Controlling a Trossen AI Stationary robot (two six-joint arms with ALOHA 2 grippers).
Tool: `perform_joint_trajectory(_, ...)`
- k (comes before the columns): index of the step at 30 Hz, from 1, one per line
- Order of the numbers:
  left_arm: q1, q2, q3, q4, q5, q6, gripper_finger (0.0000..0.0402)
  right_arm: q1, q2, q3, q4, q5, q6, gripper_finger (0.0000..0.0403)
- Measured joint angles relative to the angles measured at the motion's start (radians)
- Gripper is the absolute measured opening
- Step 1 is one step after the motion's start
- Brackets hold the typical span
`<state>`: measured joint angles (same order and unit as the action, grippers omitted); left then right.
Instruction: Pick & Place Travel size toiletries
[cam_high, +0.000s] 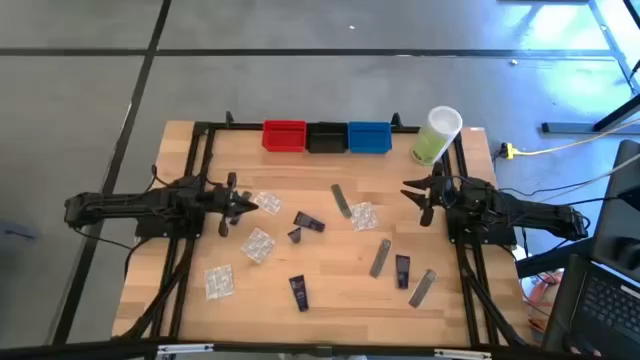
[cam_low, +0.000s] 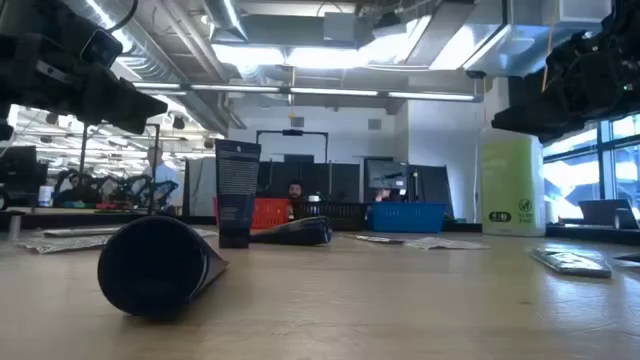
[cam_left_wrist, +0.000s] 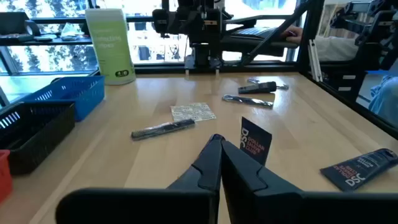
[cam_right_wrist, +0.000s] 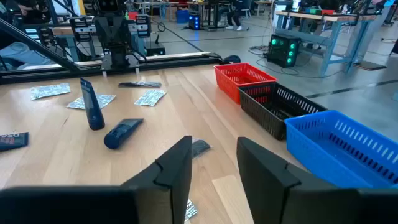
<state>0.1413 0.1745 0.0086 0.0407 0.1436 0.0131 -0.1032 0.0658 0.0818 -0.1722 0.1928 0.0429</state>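
1. Over the left edge of the table (cam_high: 330, 300), the left tool (cam_high: 247, 204) hovers with its fingers (cam_left_wrist: 208, 163) pressed together, gripping nothing.
2. Just beside that tool's tip lies a clear packet (cam_high: 265, 202); a second clear packet (cam_high: 258, 244) sits nearer the front edge, and a third (cam_high: 218, 281) lies toward the front-left corner.
3. Near the middle of the table, a navy tube (cam_high: 309, 222) lies flat, and a smaller navy tube (cam_high: 295, 235) stands upright just beside it.
4. Toward the front edge, another navy tube (cam_high: 298, 291) lies alone.
5. Along the back edge, a red bin (cam_high: 284, 136), a black bin (cam_high: 326, 137) and a blue bin (cam_high: 369, 137) stand in a row, touching side by side.
6. Right of centre, a grey sachet (cam_high: 341, 199) lies near a clear packet (cam_high: 363, 215).
7. Closer to the front edge, a second grey sachet (cam_high: 380, 257), a navy tube (cam_high: 402, 270) and a third grey sachet (cam_high: 422, 286) lie near one another.
8. At the back-right corner stands a pale-green container (cam_high: 436, 136) with a white lid.
9. Over the right edge, the right tool (cam_high: 415, 202) hovers with its fingers (cam_right_wrist: 177, 165) parted, a clear gap between them, holding nothing.
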Motion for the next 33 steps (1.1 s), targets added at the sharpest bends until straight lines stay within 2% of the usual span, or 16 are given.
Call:
perform_joint_trajectory(22,0.000,0.000,0.000,0.000,0.000,0.000,0.0006,0.000,0.000,0.000,0.000,0.000,0.000,0.0170)
perform_joint_trajectory(33,0.000,0.000,0.000,0.000,0.000,0.000,0.0006,0.000,0.000,0.000,0.000,0.000,0.000,0.0177)
